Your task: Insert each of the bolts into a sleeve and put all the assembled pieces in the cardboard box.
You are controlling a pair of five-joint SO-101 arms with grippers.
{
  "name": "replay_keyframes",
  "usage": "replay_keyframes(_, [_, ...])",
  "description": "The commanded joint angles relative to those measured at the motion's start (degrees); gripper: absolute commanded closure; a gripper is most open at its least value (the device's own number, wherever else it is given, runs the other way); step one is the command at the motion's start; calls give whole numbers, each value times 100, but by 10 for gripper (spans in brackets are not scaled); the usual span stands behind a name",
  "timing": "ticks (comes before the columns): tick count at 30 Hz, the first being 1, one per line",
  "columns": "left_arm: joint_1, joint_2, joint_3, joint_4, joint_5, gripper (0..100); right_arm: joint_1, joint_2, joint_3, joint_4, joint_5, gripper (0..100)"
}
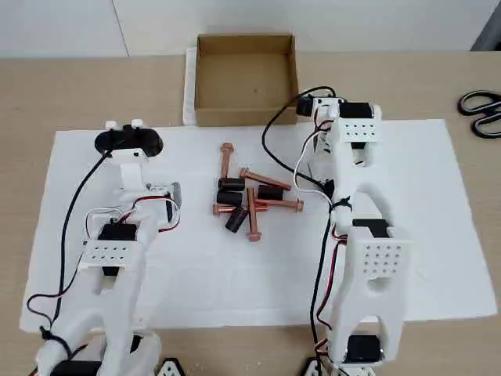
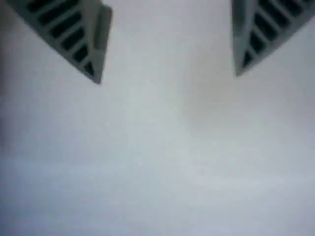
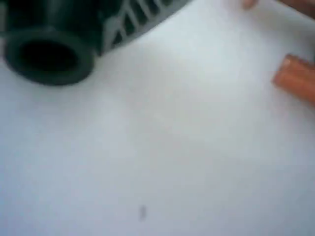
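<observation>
Nearest to the arm bases, the left gripper (image 2: 167, 74) hangs above the white soft sheet (image 1: 235, 290) with its jaws spread wide and nothing between them. In the high view it stands to one side of the pile, apart from it.

The right gripper (image 1: 319, 178) is just beside the pile on the other side. I cannot tell whether it is spread or pressed together. Its wrist view shows one black short plastic sleeve (image 3: 49, 54) very close, with the bore towards the camera, and I cannot tell if it is gripped or only lies on the sheet.

Between the arms, the copper-coloured metal bolts (image 1: 264, 178) and the other black sleeves (image 1: 229, 185) lie crossed in one heap. It is too small to see if any bolt is already through a sleeve.

Farthest, the brown square cardboard box (image 1: 243, 116) has no piece inside. I judge the task is near its beginning: almost all the inserting and all the placing remain.
</observation>
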Motion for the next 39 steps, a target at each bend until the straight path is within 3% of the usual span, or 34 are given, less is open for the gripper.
replay_keyframes(1, [9,-185,-22,-123,18,833,-22,75,-396,171,88,993])
replay_keyframes(6, [35,-185,-22,-105,0,833,-13,-391,-1486,1182,88,993])
replay_keyframes(10, [35,-185,-163,44,0,833,84,-1033,-1538,1244,88,993])
replay_keyframes(19, [53,-176,-2202,2374,-431,833,505,-2026,-835,1244,97,993])
replay_keyframes(25, [1108,-18,-2352,2866,-703,833,655,-2018,-703,1235,97,993])
replay_keyframes(29, [1749,844,-2747,2884,-703,833,655,-2018,-703,1226,97,993])
replay_keyframes(39, [1820,3596,-5130,3314,-193,833,787,-2009,-703,1226,97,993])
